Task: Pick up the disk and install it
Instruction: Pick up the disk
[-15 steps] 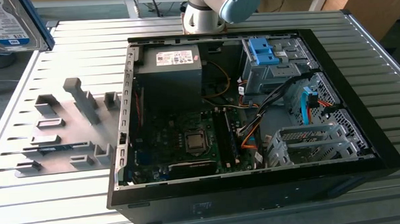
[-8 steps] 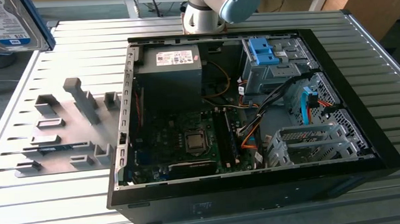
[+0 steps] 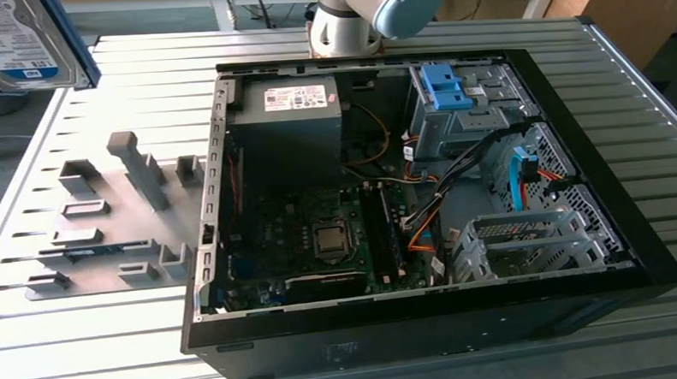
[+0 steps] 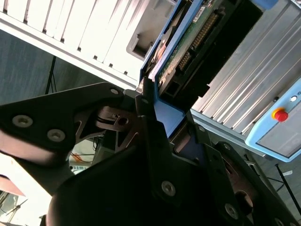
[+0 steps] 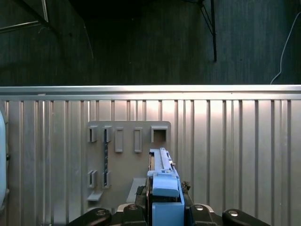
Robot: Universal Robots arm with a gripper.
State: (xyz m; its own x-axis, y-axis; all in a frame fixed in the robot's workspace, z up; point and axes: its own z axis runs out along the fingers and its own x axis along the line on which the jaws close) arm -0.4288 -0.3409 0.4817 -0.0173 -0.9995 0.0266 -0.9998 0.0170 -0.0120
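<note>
Gripper (image 4: 164,113) jaws clamp the disk (image 3: 12,41) by one end, long axis projecting straight out, at the exterior view's upper left, well apart from the open computer case (image 3: 380,346).

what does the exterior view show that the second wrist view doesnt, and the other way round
Exterior view: the open computer case, its motherboard, and the labelled face of the disk. Second wrist view: the disk's green circuit-board side, the jaws closed on its blue rail, and a red stop button. Both: the disk, the grey fixture plate and the ribbed metal table.
</note>
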